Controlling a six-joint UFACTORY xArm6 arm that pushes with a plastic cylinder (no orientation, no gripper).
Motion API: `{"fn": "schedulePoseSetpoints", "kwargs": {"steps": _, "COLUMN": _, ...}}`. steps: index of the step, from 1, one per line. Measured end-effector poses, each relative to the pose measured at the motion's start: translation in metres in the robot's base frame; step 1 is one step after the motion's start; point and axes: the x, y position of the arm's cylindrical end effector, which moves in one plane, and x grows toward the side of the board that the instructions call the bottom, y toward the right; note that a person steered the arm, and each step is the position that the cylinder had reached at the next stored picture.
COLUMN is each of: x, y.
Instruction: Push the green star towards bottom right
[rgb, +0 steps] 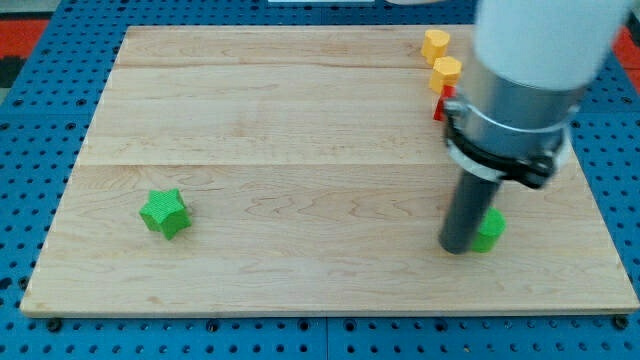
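My tip (456, 248) has no hand to open or close. It touches a green block (490, 230), far right of the green star (164, 213). Yellow blocks (440, 58) sit up top.

We can read no text, no label, no brand, no number and no sign anywhere in this view. The wooden board (300, 120) shows only its grain and the seams between its planks. The green star (164, 212), the two yellow blocks (440, 60), the red block (438, 106) and the small green block (490, 230) have plain coloured faces. The blue perforated table (40, 150) carries only holes, and the white and dark body of our arm (520, 90) shows no marking that we can make out.
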Motion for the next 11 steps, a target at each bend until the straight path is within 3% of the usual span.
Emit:
{"fn": "schedulePoseSetpoints", "kwargs": {"steps": 1, "x": 0.019, "y": -0.001}}
{"fn": "schedulePoseSetpoints", "kwargs": {"steps": 2, "x": 0.059, "y": -0.043}}
{"fn": "schedulePoseSetpoints", "kwargs": {"steps": 3, "x": 0.06, "y": -0.194}}
{"fn": "schedulePoseSetpoints", "kwargs": {"steps": 4, "x": 0.034, "y": -0.35}}
{"fn": "schedulePoseSetpoints", "kwargs": {"steps": 5, "x": -0.043, "y": -0.383}}
{"fn": "schedulePoseSetpoints", "kwargs": {"steps": 6, "x": -0.069, "y": -0.296}}
{"fn": "schedulePoseSetpoints", "kwargs": {"steps": 7, "x": -0.049, "y": -0.212}}
{"fn": "schedulePoseSetpoints", "kwargs": {"steps": 8, "x": -0.043, "y": -0.312}}
{"fn": "schedulePoseSetpoints", "kwargs": {"steps": 9, "x": -0.045, "y": -0.349}}
{"fn": "schedulePoseSetpoints", "kwargs": {"steps": 10, "x": -0.011, "y": -0.388}}
{"fn": "schedulePoseSetpoints", "kwargs": {"steps": 11, "x": -0.01, "y": -0.312}}
